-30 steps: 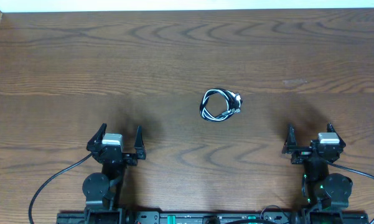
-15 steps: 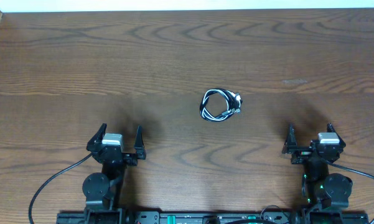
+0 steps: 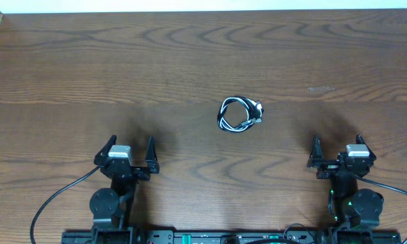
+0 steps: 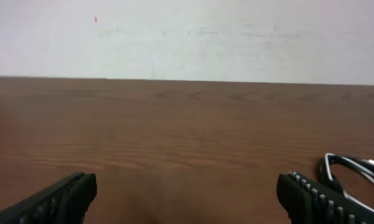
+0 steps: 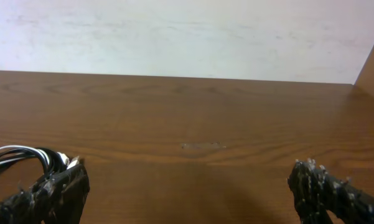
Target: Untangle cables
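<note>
Two arms wait at the near edge of your table (image 3: 189, 54), and nothing of the job looks started. The cables (image 3: 239, 114) lie as one small black-and-white bundle near the middle of the wood, coiled on itself with a pale plug end showing at its right side, between the two arms and well ahead of both. Your left gripper (image 3: 129, 152) has its jaws spread wide and holds nothing; your right gripper (image 3: 338, 150) is likewise spread wide and empty. Neither touches the bundle. From the left wrist view the cables peek in at the lower right edge, beyond the right fingertip; from the right wrist view they show at the lower left, just past the left fingertip. How many cords are wound together cannot be made out at this size. By the look of it, the whole task is ahead of you: reach in, pin or lift one loop, draw the others free, and lay each cord apart on the wood.
</note>
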Robot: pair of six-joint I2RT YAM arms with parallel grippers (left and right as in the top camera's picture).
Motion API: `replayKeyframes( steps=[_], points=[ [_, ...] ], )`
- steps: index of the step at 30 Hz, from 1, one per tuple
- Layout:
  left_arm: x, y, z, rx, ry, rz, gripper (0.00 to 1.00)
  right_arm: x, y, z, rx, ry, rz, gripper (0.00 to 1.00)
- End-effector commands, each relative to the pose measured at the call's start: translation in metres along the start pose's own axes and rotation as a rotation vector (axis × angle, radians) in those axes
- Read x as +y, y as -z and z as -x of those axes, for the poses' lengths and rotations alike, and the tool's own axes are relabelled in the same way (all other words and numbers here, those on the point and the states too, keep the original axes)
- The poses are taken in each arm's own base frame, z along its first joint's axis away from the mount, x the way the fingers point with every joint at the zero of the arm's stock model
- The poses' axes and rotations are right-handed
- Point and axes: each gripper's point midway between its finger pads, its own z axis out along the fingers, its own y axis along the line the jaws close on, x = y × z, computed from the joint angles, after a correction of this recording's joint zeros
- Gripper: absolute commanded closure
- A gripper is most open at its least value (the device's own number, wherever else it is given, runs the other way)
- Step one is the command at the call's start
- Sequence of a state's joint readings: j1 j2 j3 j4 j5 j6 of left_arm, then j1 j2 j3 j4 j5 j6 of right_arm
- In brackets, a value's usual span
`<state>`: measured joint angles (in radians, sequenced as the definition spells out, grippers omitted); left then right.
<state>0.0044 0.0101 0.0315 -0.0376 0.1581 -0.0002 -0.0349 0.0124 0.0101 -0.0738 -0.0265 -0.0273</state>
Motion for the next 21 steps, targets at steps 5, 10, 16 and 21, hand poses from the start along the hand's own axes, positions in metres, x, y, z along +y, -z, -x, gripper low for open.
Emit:
replayKeyframes(
  steps=[5, 10, 16, 21],
  points=[
    [-0.006, 0.015, 0.039, -0.022, 0.035, -0.008, 0.02, 0.003, 0.000, -0.001, 0.000, 0.012, 0.012, 0.01],
    [-0.005, 0.022, 0.054, 0.047, 0.042, 0.011, 0.02, 0.011, 0.000, 0.004, -0.022, 0.013, 0.059, 0.01],
    [-0.006, 0.023, 0.067, 0.186, 0.052, 0.023, 0.02, 0.018, 0.007, 0.039, -0.101, -0.053, 0.106, 0.01],
    [-0.007, 0.016, 0.087, 0.233, 0.057, 0.025, 0.02, 0.017, 0.023, 0.078, -0.127, -0.065, 0.107, 0.01]
  ],
)
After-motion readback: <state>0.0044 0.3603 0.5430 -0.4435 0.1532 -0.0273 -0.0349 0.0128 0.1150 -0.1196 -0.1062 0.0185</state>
